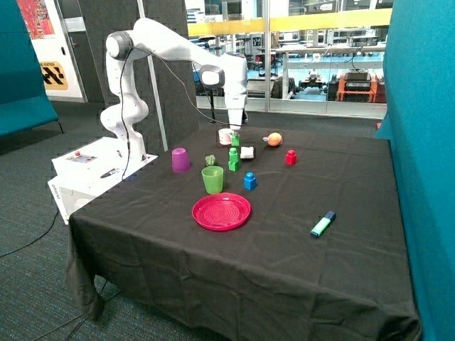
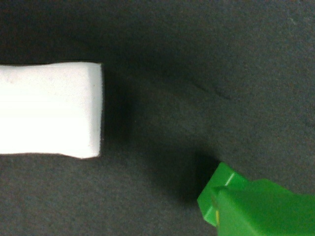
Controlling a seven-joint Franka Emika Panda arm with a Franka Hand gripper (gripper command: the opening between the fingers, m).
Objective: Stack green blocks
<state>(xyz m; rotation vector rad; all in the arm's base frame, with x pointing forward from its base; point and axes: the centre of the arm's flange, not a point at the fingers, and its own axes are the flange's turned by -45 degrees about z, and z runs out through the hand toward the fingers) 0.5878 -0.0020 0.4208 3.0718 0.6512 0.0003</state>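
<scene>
Two green blocks stand stacked (image 1: 233, 159) on the black cloth, between the white block (image 1: 247, 152) and a small green object (image 1: 210, 160). A third green block (image 1: 235, 140) is held in my gripper (image 1: 236, 133). The gripper is well above the cloth with this block. In the wrist view a green block (image 2: 261, 206) shows very close at one edge, with the white block (image 2: 49, 109) across bare cloth from it. The wrist view does not show how the gripper stands around the block.
A translucent green cup (image 1: 212, 180) and a purple cup (image 1: 180, 160) stand nearer the front. Also on the cloth are a blue block (image 1: 249, 181), a red block (image 1: 291, 157), an orange fruit (image 1: 274, 139), a red plate (image 1: 221, 212) and a green-and-blue marker (image 1: 323, 224).
</scene>
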